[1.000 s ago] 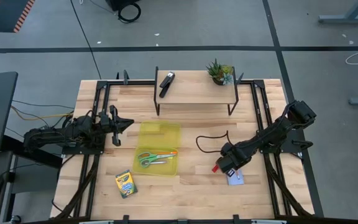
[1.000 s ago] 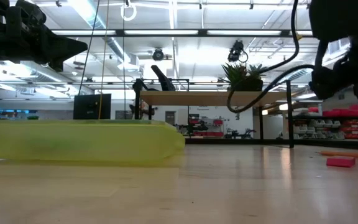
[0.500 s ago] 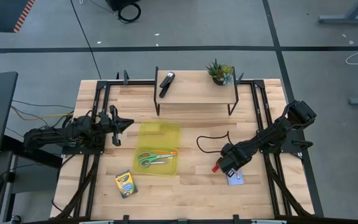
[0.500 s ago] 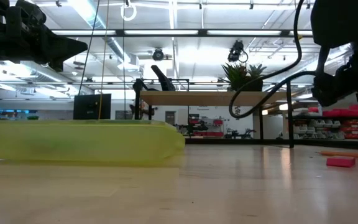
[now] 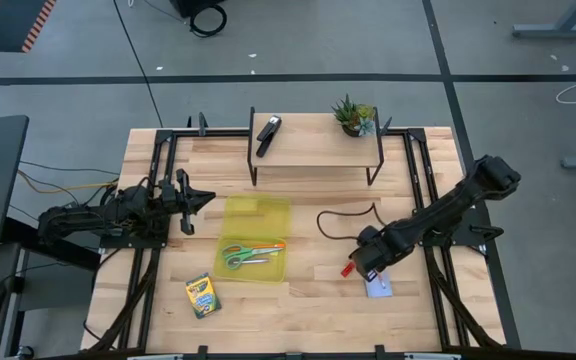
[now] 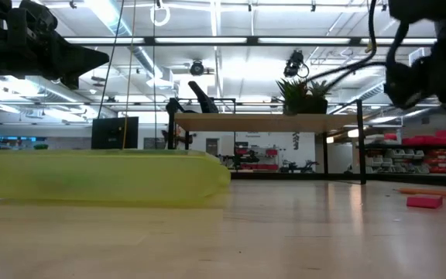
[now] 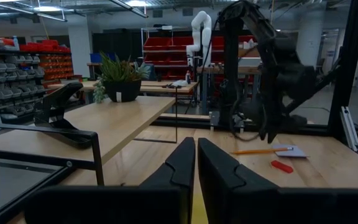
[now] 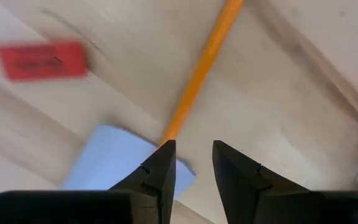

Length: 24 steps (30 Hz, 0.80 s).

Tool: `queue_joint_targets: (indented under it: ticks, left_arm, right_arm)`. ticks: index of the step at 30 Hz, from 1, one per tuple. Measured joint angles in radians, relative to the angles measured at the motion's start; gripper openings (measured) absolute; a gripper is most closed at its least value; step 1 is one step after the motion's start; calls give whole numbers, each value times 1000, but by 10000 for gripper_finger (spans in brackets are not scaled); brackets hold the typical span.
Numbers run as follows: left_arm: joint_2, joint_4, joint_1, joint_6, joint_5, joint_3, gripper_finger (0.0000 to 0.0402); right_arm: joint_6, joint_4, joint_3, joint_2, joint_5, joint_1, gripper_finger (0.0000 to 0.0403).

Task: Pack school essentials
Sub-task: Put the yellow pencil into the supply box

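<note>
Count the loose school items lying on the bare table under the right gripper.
3: the yellow pencil, the small red piece beside it, and the pale blue notepad under the pencil's end. The right gripper hovers open above them. More may be hidden.

Yellow pencil (image 8: 199, 73) flat, tip over pale blue notepad (image 8: 112, 158).

Long strip lights (image 6: 207, 40) are glowing along a workshop ceiling — red storage bins (image 7: 45, 65) are filling the shelving behind. A grey concrete floor (image 5: 368, 40) is surrounding the wooden table (image 5: 318, 300) — a dark line (image 5: 268, 79) is crossing it.
</note>
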Motion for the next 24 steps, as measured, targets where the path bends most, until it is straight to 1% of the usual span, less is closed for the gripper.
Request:
queue_joint_targets:
  ticks: [3, 6, 10, 18, 24]
  left_arm:
    - [0, 0, 0, 0, 0, 0, 31]
    - [0, 0, 0, 0, 0, 0, 35]
    - [0, 0, 0, 0, 0, 0, 34]
    - [0, 0, 0, 0, 0, 0, 25]
    - [0, 0, 0, 0, 0, 0, 32]
  right_arm:
    - [30, 7, 0, -41, 31, 0, 112]
    - [45, 10, 0, -45, 51, 0, 112]
    - [38, 41, 0, -15, 51, 0, 112]
    - [28, 44, -3, 37, 51, 0, 112]
    - [24, 57, -3, 61, 51, 0, 112]
